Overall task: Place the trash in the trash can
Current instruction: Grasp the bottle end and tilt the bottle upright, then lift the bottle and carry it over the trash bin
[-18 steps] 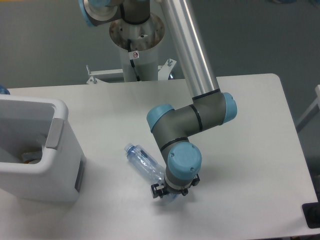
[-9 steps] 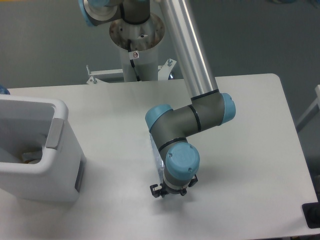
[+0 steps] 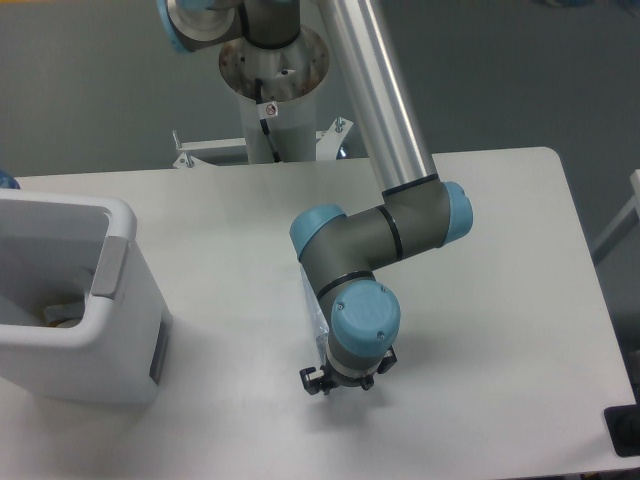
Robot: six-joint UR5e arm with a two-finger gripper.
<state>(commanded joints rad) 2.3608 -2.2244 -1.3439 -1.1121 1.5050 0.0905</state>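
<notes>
Bottle (image 3: pixel 314 318) first: we see only a thin clear sliver of it, standing steeply along the left side of the arm's wrist, the rest hidden behind the grey and blue joints. We judge it to be still on the desk under the end effector (image 3: pixel 338 380), which sits low over the desk (image 3: pixel 500 300) near the front edge, but the fingers themselves are mostly covered by the blue cap of the wrist, so we cannot tell for sure whether they are clenched on the bottle or merely beside it. The trash can (image 3: pixel 110 330) stands well apart at the left edge of the desk, its opening facing up and something small and pale lying inside it, too dim for us to name.

We take the step in hand to be the pickup of the bottle, with the carry not yet begun. The next move, as we read it, calls for a lift high enough to clear the thick rim of the trash can, then a sweep left until the bottle hangs over the opening, and only then a release
</notes>
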